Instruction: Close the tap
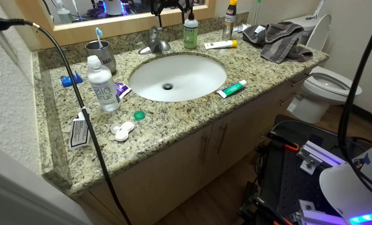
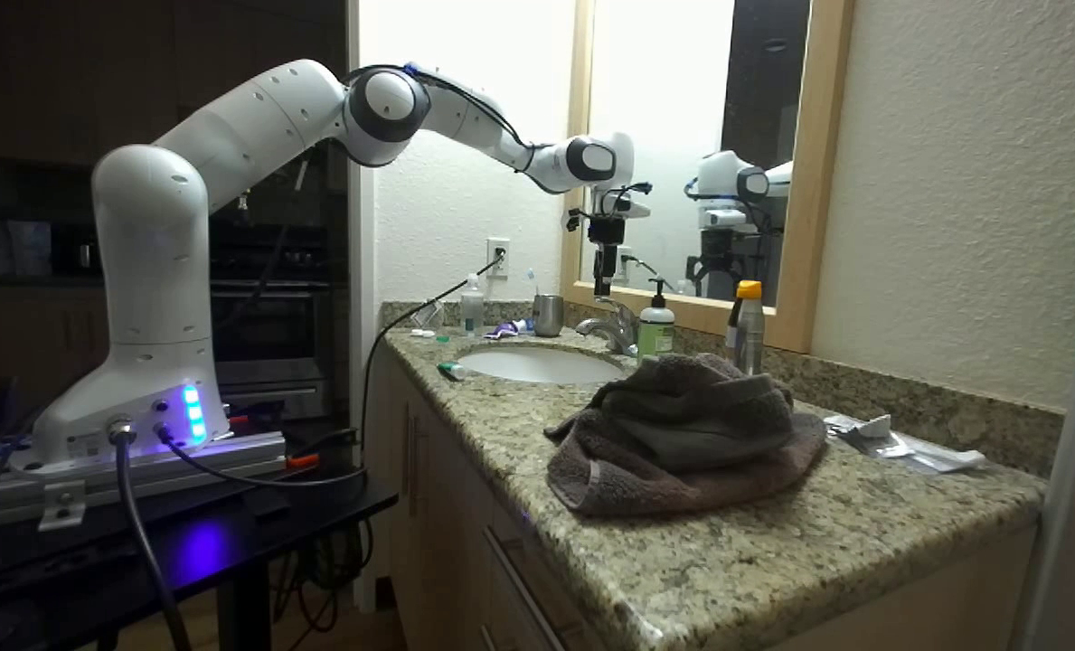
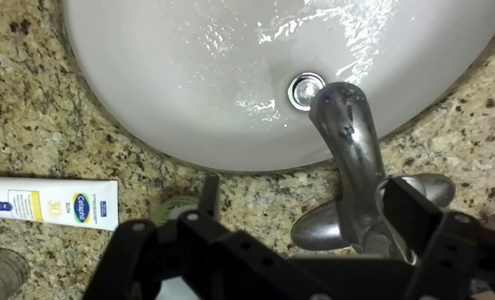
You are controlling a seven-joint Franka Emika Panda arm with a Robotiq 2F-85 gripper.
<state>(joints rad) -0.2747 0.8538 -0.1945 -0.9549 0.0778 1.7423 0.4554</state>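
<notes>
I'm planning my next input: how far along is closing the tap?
Done: the gripper looks placed at the tap, jaws open.
In hand: apparently engaging the lever; one finger overlaps it in the wrist view, contact unclear.
Left: probably moving the lever to closed, then checking; the basin looks wet, but I can't tell whether the tap is running.

In an exterior view the far wall (image 2: 478,36) burns almost white, the kitchen (image 2: 270,316) at left lies in murk — violet light pools on the cart (image 2: 201,545). Cabinets (image 1: 167,178) under the worktop (image 1: 186,115) are in shadow. In the wrist view glare streaks the basin (image 3: 180,100); the near hand (image 3: 307,202) is dark and soft — the tube (image 3: 49,203) crisp.
</notes>
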